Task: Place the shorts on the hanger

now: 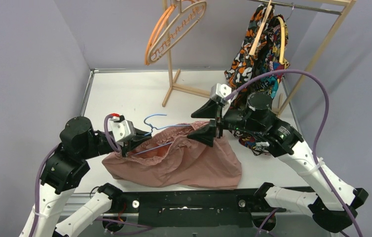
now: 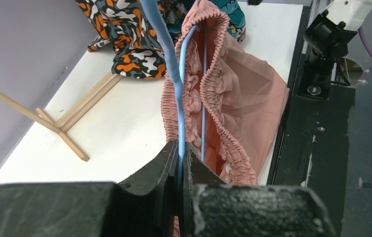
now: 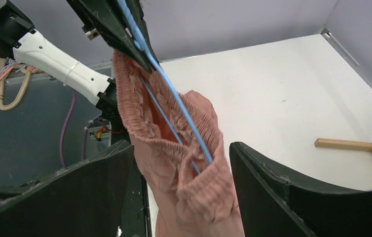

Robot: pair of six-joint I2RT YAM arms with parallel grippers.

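The dusty-pink shorts (image 1: 184, 160) hang by their gathered waistband from the thin light-blue wire hanger (image 1: 155, 118), with their lower part resting on the white table (image 1: 125, 94). The hanger's wires (image 2: 179, 98) run inside the waistband (image 2: 208, 94). My left gripper (image 2: 181, 153) is shut on the hanger's wire at the left end of the shorts. My right gripper (image 3: 180, 148) stands open around the right end of the waistband (image 3: 194, 197). Its fingers (image 3: 253, 173) are apart from the cloth on both sides. In the top view the right gripper (image 1: 207, 121) sits at the shorts' upper right corner.
A multicoloured patterned garment (image 1: 255, 44) hangs on a wooden rack (image 1: 169, 84) at the back right, with an orange hanger (image 1: 157, 37) and pale wooden hangers on it. The rack's foot (image 2: 70, 133) lies on the table. A black base plate (image 1: 189, 202) runs along the near edge.
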